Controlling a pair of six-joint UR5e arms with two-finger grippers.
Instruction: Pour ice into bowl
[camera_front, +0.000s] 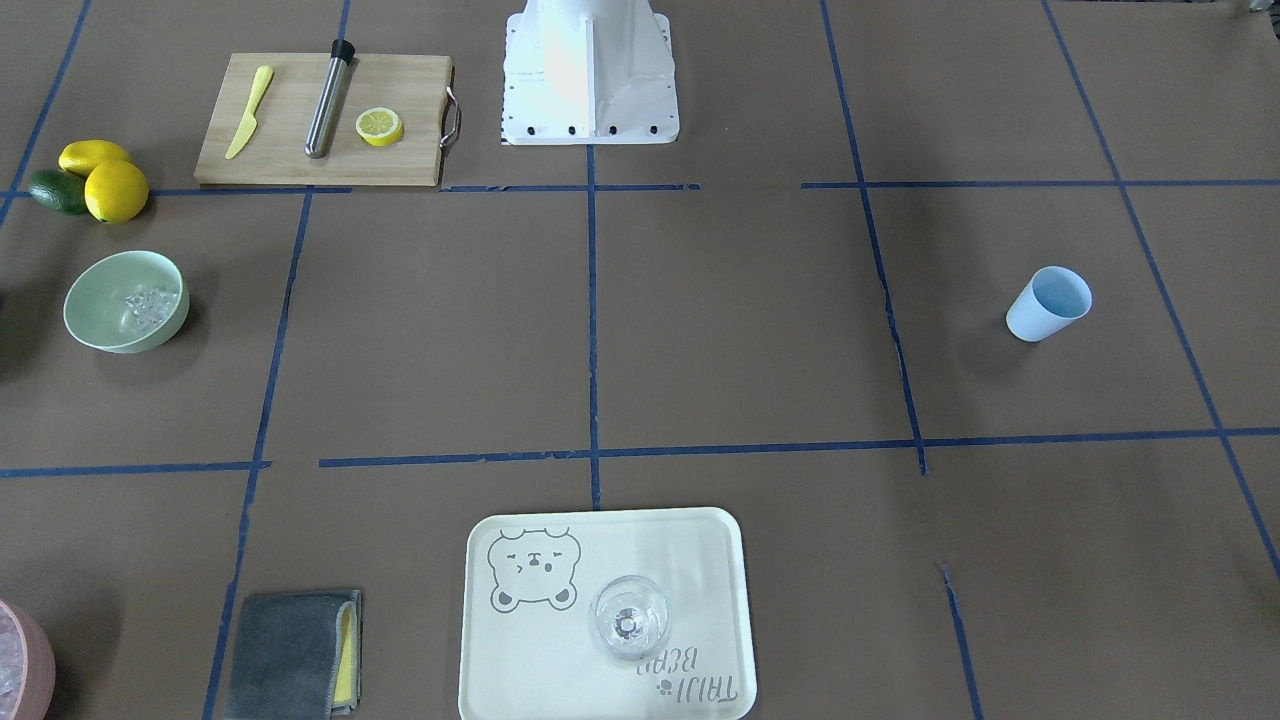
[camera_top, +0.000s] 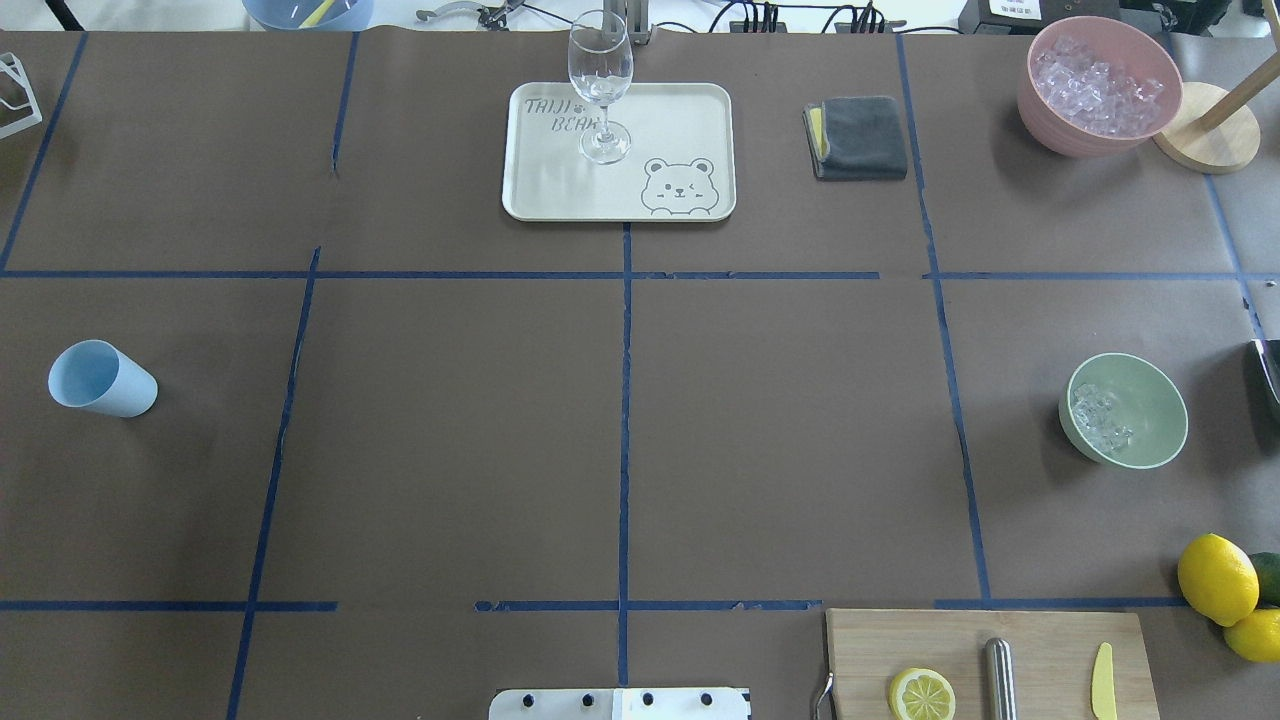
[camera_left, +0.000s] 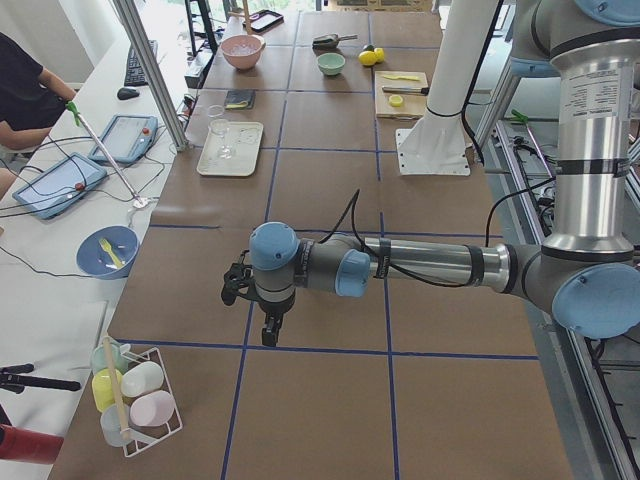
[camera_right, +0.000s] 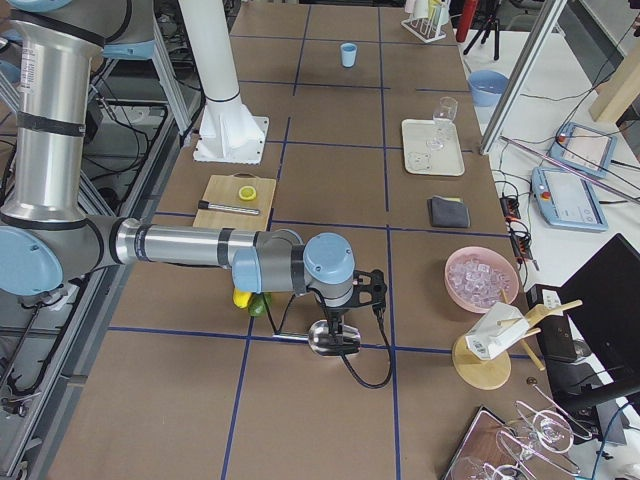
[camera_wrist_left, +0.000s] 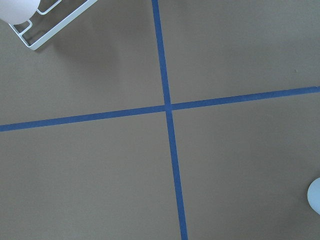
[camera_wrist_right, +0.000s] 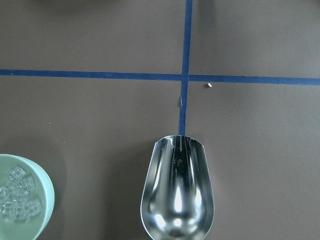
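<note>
The pale mint-green bowl (camera_top: 1148, 432) stands at the table's right side and holds a small heap of clear ice cubes (camera_top: 1098, 415). The bowl (camera_front: 100, 320) and ice (camera_front: 148, 305) also show in the front-facing view. In the right wrist view an empty shiny metal scoop (camera_wrist_right: 177, 190) lies on the table, just right of the bowl (camera_wrist_right: 42, 200). My right gripper (camera_right: 345, 315) shows only in the exterior right view, above the scoop (camera_right: 325, 338); I cannot tell its state. My left gripper (camera_left: 255, 310) hangs over bare table far from the bowl; I cannot tell its state.
A pink bowl (camera_top: 1040, 110) full of ice stands at the far right. A light blue cup (camera_top: 100, 378) stands at the left. A tray (camera_top: 560, 190) bears a wine glass (camera_top: 600, 80). Nearby are a folded cloth (camera_top: 858, 138), a cutting board (camera_top: 1040, 640) and lemons (camera_top: 1215, 578).
</note>
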